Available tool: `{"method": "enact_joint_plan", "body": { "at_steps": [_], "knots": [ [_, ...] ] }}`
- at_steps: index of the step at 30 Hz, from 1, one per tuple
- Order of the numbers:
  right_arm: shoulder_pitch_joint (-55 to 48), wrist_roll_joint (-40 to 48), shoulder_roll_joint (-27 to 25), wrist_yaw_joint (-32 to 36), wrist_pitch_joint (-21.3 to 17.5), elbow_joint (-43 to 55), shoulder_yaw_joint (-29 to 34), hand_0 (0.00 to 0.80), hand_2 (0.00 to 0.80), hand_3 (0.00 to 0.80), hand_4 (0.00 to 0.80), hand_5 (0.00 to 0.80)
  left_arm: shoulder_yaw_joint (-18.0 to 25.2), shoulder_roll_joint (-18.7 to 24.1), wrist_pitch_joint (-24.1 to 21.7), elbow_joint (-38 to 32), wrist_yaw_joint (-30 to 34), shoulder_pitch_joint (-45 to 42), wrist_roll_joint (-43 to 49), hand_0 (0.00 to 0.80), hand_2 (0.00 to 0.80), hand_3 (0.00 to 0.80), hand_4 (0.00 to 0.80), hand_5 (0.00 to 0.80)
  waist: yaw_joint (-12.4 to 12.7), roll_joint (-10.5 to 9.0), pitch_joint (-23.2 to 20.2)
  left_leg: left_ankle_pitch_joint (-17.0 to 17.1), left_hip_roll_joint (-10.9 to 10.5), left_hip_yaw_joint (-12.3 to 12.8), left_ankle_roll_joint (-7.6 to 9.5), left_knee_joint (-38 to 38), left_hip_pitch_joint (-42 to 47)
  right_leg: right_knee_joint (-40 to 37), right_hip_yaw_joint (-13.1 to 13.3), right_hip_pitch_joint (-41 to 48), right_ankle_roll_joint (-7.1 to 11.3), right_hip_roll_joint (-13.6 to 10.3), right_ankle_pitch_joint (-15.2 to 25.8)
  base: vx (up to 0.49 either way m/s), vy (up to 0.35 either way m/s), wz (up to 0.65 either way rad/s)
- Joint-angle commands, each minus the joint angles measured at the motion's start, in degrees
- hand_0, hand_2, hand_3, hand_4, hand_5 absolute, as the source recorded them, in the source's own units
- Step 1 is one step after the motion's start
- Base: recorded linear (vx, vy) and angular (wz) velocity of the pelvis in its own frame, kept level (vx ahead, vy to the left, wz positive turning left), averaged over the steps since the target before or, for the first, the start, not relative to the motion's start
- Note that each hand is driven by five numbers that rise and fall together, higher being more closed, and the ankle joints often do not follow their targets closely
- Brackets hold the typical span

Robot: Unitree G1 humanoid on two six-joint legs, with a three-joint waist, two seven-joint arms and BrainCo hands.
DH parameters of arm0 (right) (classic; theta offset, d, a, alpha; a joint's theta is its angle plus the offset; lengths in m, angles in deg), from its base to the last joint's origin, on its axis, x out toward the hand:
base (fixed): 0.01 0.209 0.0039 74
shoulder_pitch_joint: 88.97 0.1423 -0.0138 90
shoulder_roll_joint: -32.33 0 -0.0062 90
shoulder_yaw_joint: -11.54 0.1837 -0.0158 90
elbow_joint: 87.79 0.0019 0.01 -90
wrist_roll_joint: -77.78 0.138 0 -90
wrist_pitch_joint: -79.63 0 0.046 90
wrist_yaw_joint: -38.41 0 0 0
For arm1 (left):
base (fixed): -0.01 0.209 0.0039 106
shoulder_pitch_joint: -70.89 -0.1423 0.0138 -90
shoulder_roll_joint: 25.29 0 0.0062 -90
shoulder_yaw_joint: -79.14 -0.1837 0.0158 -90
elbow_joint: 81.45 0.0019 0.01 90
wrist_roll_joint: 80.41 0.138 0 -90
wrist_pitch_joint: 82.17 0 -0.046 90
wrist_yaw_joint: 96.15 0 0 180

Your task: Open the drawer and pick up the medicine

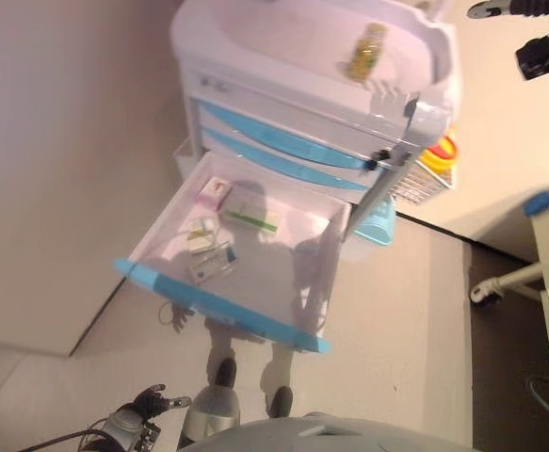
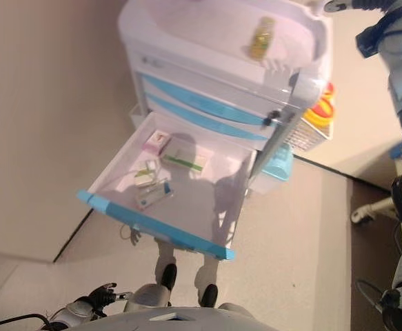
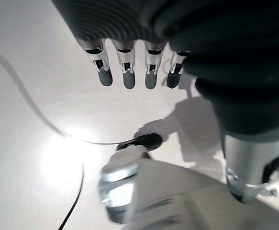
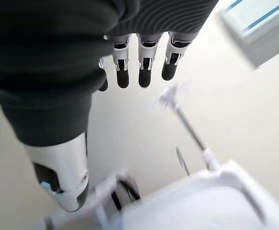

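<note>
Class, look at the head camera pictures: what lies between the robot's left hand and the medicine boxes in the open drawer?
In the left eye view, bare floor and the drawer's blue front lie between the left hand and the medicine boxes.

The small boxes point(image 1: 219, 226) in the open drawer point(image 1: 219, 311) are too tiny to tell which is the medicine. The bottle point(image 1: 365, 52) on the cart's top point(image 1: 255, 38) is blurry. The left forearm point(image 1: 152, 403) is cut off by the bottom edge in the eye views.
</note>
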Motion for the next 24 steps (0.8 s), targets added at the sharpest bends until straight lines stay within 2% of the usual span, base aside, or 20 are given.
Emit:
{"method": "enact_joint_plan", "body": {
  "at_steps": [1, 2, 3, 6, 9, 11, 14, 16, 18, 20, 21, 22, 24],
  "knots": [
    [-10.96, 1.52, 1.79, -7.03, -4.41, 9.38, 8.81, 0.0, 0.0, 0.0, 0.0, 0.0, -1.41, -1.69, 0.43, 3.34, 0.59, 0.85, 2.14, 0.0, 0.0, 0.0, 0.0, 0.0, -1.75, 1.49, -2.87, -9.39, -1.13, -0.82, -0.27, 0.89, 2.18, 3.21, -0.24, -1.35, 4.15, -1.95, -0.35, -0.04, -0.01, -0.48],
    [-15.17, 0.91, 3.65, -7.87, -5.06, 12.26, 11.31, 0.0, 0.0, 0.0, 0.0, 0.0, -1.32, -1.98, 0.58, 3.31, 0.58, 0.92, 1.81, 0.0, 0.0, 0.0, 0.0, 0.0, -2.16, 1.75, -2.93, -9.48, -1.04, -0.48, -0.24, 0.91, 2.29, 3.32, 0.17, -1.44, 4.11, -1.94, -0.44, -0.027, -0.008, -0.5],
    [-23.01, -0.11, 8.05, -9.34, -6.71, 17.27, 15.07, 0.0, 0.0, 0.0, 0.0, 0.0, -0.79, -3.18, 0.64, 3.36, 0.47, 1.09, 1.11, 0.0, 0.0, 0.0, 0.0, 0.0, -3.64, 2.6, -2.86, -9.69, -0.85, 0.27, -0.11, 1.03, 2.43, 3.62, 1.05, -1.69, 4.02, -1.92, -0.66, -0.01, -0.012, -0.49],
    [-37.11, -3.13, 17.01, -11.71, -10.17, 24.36, 18.97, 0.0, 0.0, 0.0, 0.0, 0.0, -0.24, -5.07, 0.35, 3.3, 0.21, 1.06, 0.07, 0.0, 0.0, 0.0, 0.0, 0.0, -6.02, 3.6, -2.61, -10.22, -0.56, 1.7, 0.24, 1.55, 2.56, 4.79, 2.78, -2.45, 3.61, -1.68, -1.31, 0.006, -0.014, -0.38],
    [-48.72, -3.44, 22.35, -9.85, -14.33, 24.79, 20.44, 0.0, 0.0, 0.0, 0.0, 0.0, -0.4, -6.7, 0.38, 2.14, 0.4, 0.72, -0.87, 0.0, 0.0, 0.0, 0.0, 0.0, -8.23, 4.48, -1.86, -10.72, -0.38, 2.92, 0.54, 2.4, 2.36, 6.49, 4.09, -3.55, 3.18, -1.42, -1.99, 0.011, 0.009, -0.35],
    [-54.17, -2.52, 24.57, -7.3, -15.74, 22.98, 20.03, 0.0, 0.0, 0.0, 0.0, 0.0, -1.46, -7.3, 0.13, 0.55, 0.15, 0.21, -1.18, 0.0, 0.0, 0.0, 0.0, 0.0, -9.34, 5.1, -1.11, -10.91, -0.32, 3.46, 0.71, 3.0, 2.04, 7.89, 4.63, -4.48, 2.97, -1.3, -2.46, 0.003, 0.031, -0.15],
    [-59.4, -0.46, 26.41, -3.71, -15.21, 18.42, 18.28, 0.0, 0.0, 0.0, 0.0, 0.0, -2.94, -7.3, -0.13, -2.58, 0.08, -0.01, -1.76, 0.0, 0.0, 0.0, 0.0, 0.0, -10.77, 5.94, 0.58, -11.13, -0.16, 4.25, 0.86, 4.7, 0.68, 10.53, 4.83, -6.62, 2.6, -1.37, -3.24, -0.053, 0.058, -0.21],
    [-61.56, -1.4, 28.0, -1.58, -16.06, 12.6, 15.62, 0.0, 0.0, 0.0, 0.0, 0.0, -4.47, -6.54, -0.04, -6.26, -0.05, 1.57, -3.5, 0.0, 0.0, 0.0, 0.0, 0.0, -11.79, 6.47, 3.73, -10.92, -0.01, 4.87, 1.09, 6.65, -2.06, 13.15, 4.7, -9.66, 2.15, -1.47, -3.68, -0.214, 0.065, -0.21],
    [-62.31, 1.02, 29.27, -1.1, -14.77, 7.22, 13.65, 0.0, 0.0, 0.0, 0.0, 0.0, -5.88, -5.75, -0.58, -8.82, 0.07, 3.0, -4.72, 0.0, 0.0, 0.0, 0.0, 0.0, -12.16, 6.76, 6.36, -10.48, 0.06, 4.8, 1.05, 7.8, -3.95, 14.82, 4.58, -11.44, 1.8, -1.35, -3.94, -0.185, 0.035, -0.17],
    [-61.95, 1.03, 30.45, -1.88, -16.4, 1.38, 11.29, 0.0, 0.0, 0.0, 0.0, 0.0, -6.9, -5.03, -1.02, -10.94, 0.3, 5.12, -6.23, 0.0, 0.0, 0.0, 0.0, 0.0, -12.14, 7.03, 9.16, -10.05, -0.05, 4.5, 1.09, 9.05, -6.35, 16.19, 4.31, -13.3, 1.38, -1.25, -4.17, -0.186, 0.024, 0.0],
    [-61.71, 1.66, 30.6, -1.23, -15.11, 0.48, 10.9, 0.0, 0.0, 0.0, 0.0, 0.0, -7.11, -4.88, -1.38, -11.23, 0.39, 5.61, -6.59, 0.0, 0.0, 0.0, 0.0, 0.0, -12.12, 7.08, 9.62, -9.97, -0.07, 4.4, 1.09, 9.36, -6.85, 16.5, 4.25, -13.69, 1.29, -1.24, -4.26, -0.191, 0.019, 0.01],
    [-60.68, 2.08, 31.6, -0.76, -17.22, -5.49, 9.78, 0.0, 0.0, 0.0, 0.0, 0.0, -7.79, -4.59, -1.69, -12.29, -0.18, 7.13, -7.69, 0.0, 0.0, 0.0, 0.0, 0.0, -11.77, 7.3, 11.5, -9.88, -0.15, 4.23, 1.14, 11.02, -8.91, 18.2, 3.9, -15.3, 0.96, -1.35, -4.68, -0.167, 0.02, 0.0],
    [-58.85, 2.26, 33.03, 0.79, -17.66, -13.72, 8.91, 0.0, 0.0, 0.0, 0.0, 0.0, -8.21, -4.47, -2.66, -12.59, -1.55, 9.44, -7.2, 0.0, 0.0, 0.0, 0.0, 0.0, -11.4, 7.64, 13.93, -10.0, -0.1, 4.23, 1.27, 14.47, -12.43, 21.46, 3.37, -18.14, 0.33, -1.54, -5.33, -0.172, 0.025, 0.02]
  ]
}}
